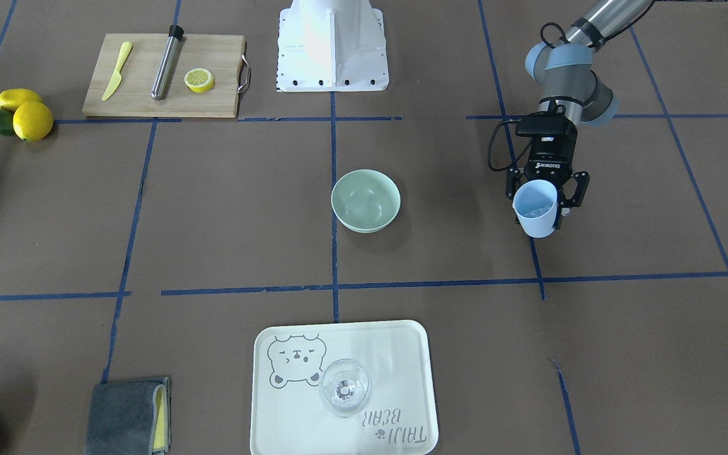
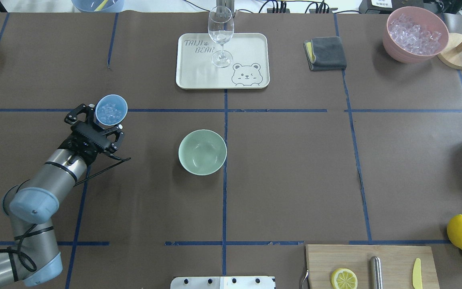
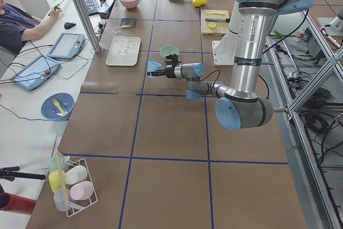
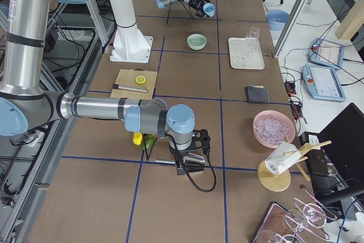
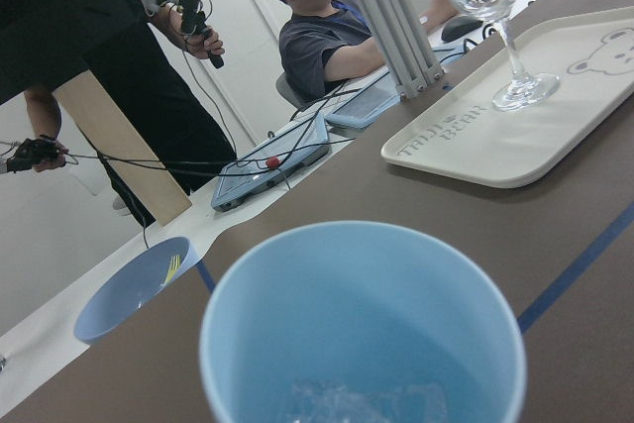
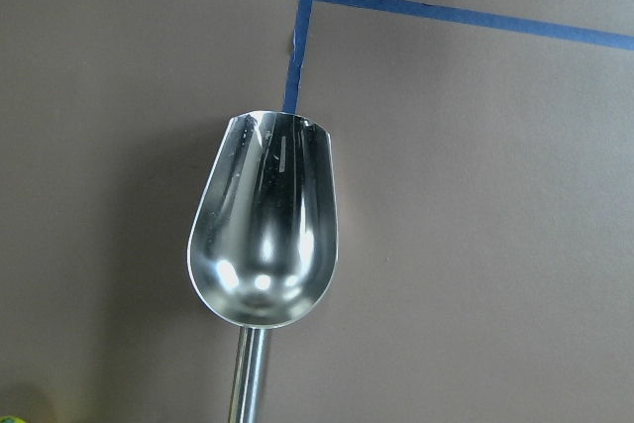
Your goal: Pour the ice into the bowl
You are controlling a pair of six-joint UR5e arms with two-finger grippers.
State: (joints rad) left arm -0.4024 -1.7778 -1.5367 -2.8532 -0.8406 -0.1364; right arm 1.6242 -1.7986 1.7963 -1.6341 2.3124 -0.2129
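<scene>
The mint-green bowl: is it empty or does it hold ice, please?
Empty: the bowl shows bare walls; the ice sits in the blue cup.

The worktop (image 2: 295, 180) is covered in brown paper crossed by blue tape lines (image 2: 225, 200). Along its far edge runs a white side table (image 3: 21, 148) carrying tablets (image 3: 67, 45), with a slanting metal post (image 3: 80, 9) between. A pale wall (image 5: 243, 76) rises beyond.

We read "ROBOTIQ" in white on the black body of the left gripper (image 1: 544, 205), just behind its jaws, which clasp the blue cup (image 1: 538, 224). We read "TAIJI BEAR", with a small paw mark, printed on the cream tray (image 2: 251, 44), well apart from those jaws. We find no other legible marking.
</scene>
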